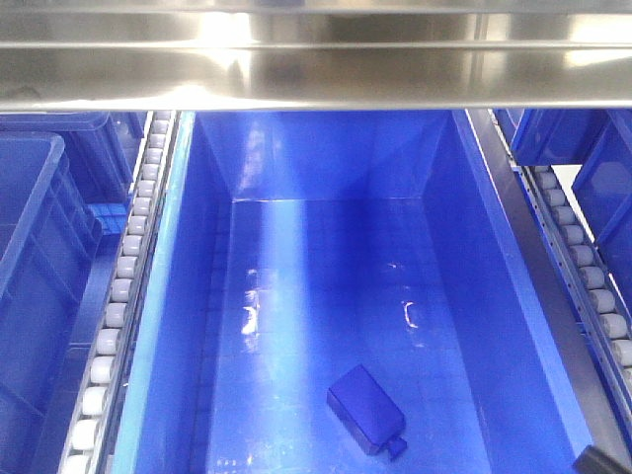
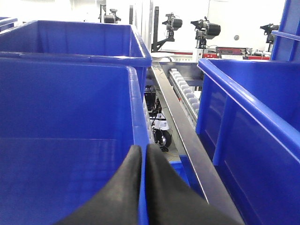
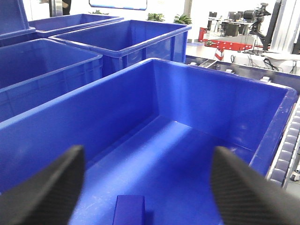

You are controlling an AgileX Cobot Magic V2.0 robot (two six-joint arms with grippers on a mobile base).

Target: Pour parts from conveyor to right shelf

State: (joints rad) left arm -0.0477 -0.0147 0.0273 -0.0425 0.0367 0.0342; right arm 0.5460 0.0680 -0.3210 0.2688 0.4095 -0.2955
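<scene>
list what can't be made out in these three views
- Conveyor: only partly in view; the bins fill most of the frames.
- Blue part in the right wrist view: cut off by the bottom edge. The front view shows it whole on the bin floor.
- Left gripper: fingers pressed together, bases cut off by the bottom edge; whether they pinch anything is unclear.
- Shelf top rail in the front view hides the bin's far rim.

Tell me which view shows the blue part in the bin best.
The exterior front-facing view: the blue part lies whole on the bin floor, stub visible at its lower right. The right wrist view shows only its top at the bottom edge, between the open fingers. The left wrist view does not show it.
</scene>
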